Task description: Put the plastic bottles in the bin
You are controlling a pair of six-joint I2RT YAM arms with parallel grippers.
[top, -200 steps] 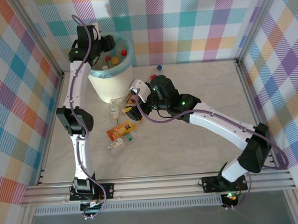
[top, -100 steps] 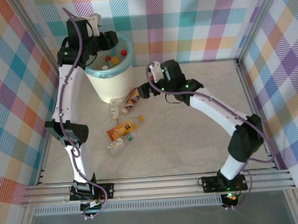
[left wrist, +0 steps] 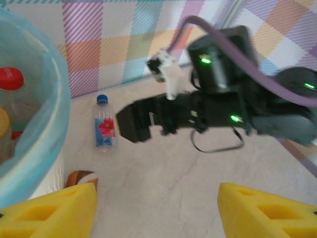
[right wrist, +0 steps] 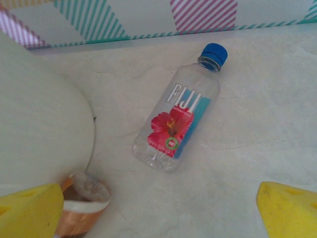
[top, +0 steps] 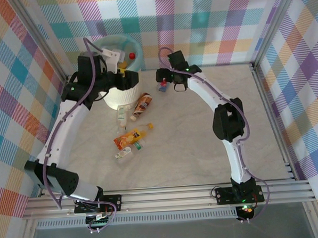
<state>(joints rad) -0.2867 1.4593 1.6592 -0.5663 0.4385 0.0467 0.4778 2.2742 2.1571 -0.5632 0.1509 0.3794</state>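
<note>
A clear Fiji bottle point(right wrist: 181, 124) with a blue cap and a red flower label lies on the table to the right of the bin, just ahead of my open right gripper point(right wrist: 158, 218); nothing is between the yellow fingertips point(right wrist: 290, 208). From above, the right gripper point(top: 164, 80) hovers by this bottle point(top: 161, 87). The white ribbed bin point(top: 130, 46) with its teal bag holds red-capped bottles point(left wrist: 11, 79). My left gripper point(top: 126, 78) is open over the bin's front, empty; its fingertips point(left wrist: 59, 208) frame the bare table. A brown-labelled bottle point(top: 142, 103) lies by the bin's foot.
More bottles lie in front of the bin: a clear one point(top: 120, 116), an orange one point(top: 130, 136) and small ones point(top: 123, 152). The bin wall point(right wrist: 39, 124) stands close to the left of the right gripper. Checked walls enclose the table.
The right arm has swung from the bottle cluster up to the back, over the Fiji bottle. The left gripper has come from over the back of the bin to over its front.
</note>
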